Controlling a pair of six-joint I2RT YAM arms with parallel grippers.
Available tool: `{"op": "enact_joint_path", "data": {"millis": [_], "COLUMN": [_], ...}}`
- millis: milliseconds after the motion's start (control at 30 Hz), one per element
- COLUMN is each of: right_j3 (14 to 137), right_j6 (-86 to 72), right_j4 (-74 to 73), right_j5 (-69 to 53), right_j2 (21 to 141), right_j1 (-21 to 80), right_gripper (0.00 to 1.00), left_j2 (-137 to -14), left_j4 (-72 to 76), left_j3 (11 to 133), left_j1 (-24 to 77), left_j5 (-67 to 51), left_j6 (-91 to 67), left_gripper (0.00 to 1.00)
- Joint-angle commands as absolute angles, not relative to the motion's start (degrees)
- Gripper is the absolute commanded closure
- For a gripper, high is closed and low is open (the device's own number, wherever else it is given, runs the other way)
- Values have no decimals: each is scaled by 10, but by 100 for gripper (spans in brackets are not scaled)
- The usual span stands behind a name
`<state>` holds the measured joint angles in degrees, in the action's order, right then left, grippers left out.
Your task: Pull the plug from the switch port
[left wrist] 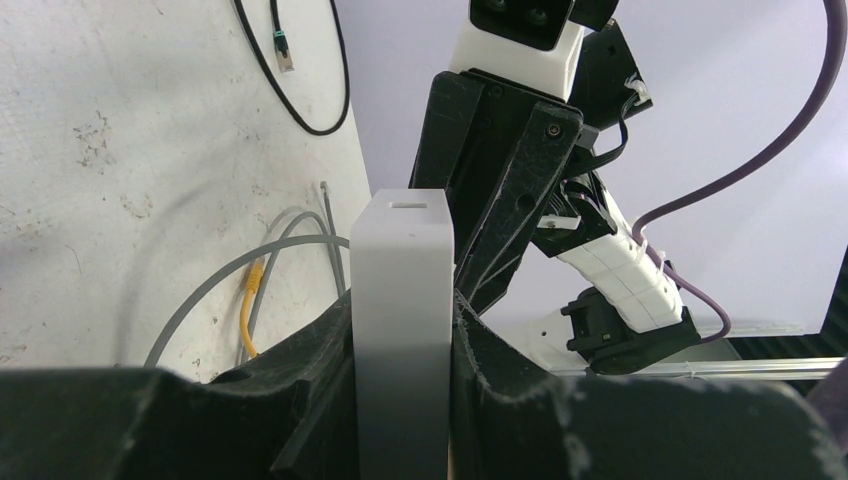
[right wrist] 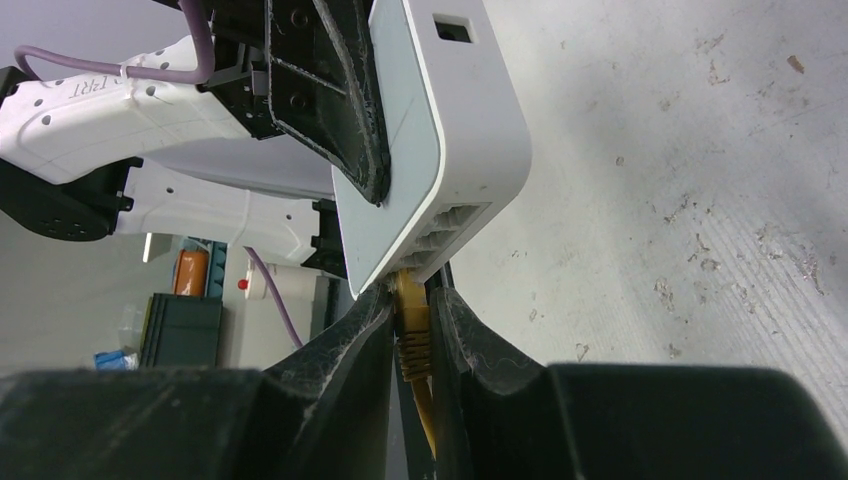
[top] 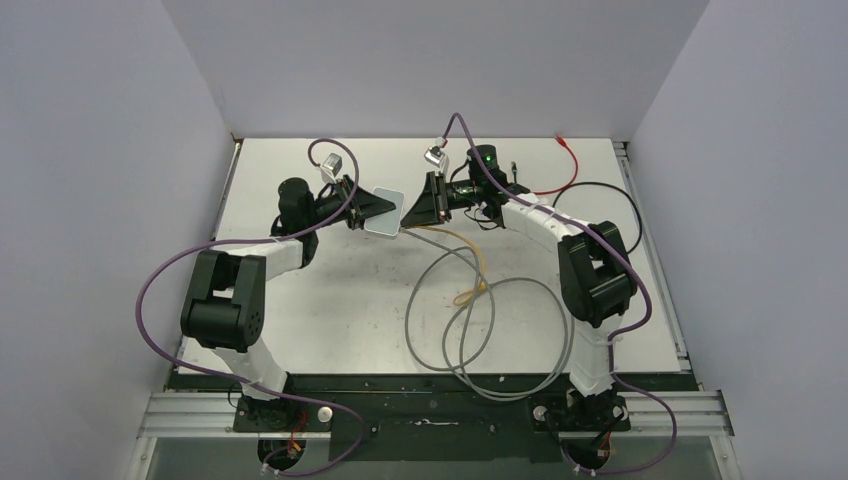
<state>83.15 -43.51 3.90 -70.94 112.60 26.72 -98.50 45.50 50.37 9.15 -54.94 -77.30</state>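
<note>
A pale table (top: pixel 330 310) is seen from above, with two arms reaching from the bottom edge to meet at upper centre of the frame. There the switch (top: pixel 385 213), a flat light-grey box, is clamped across its broad faces by the left gripper (top: pixel 372 208). Loops of grey cable (top: pixel 500 340) are spread over the centre right of the table, and a yellow cable (top: pixel 478 265) is led up to the switch. In the right wrist view, at lower centre, the right gripper (right wrist: pixel 412 300) is closed narrowly on the yellow plug (right wrist: pixel 412 325), which is seated in a socket. The grasp is judged complete, and the pull has not yet been made. A straight draw away from the socket row is called for next, probably with any latch pressed, while the switch is held firm.
</note>
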Motion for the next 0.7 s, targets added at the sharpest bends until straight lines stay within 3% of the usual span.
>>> {"op": "enact_joint_path", "data": {"millis": [0, 667], "right_j3": [847, 806], "right_j6": [-409, -350], "right_j4": [41, 2], "right_j5": [-700, -686], "right_j2": [1081, 1062], "right_j1": [267, 237], "right_gripper": [95, 95], "left_j2": [-974, -960], "left_j4": [478, 461], "left_j3": [517, 516], "left_j1": [89, 83], "left_j5": [-550, -539], "left_j6": [-772, -755], "left_gripper": [100, 100]}}
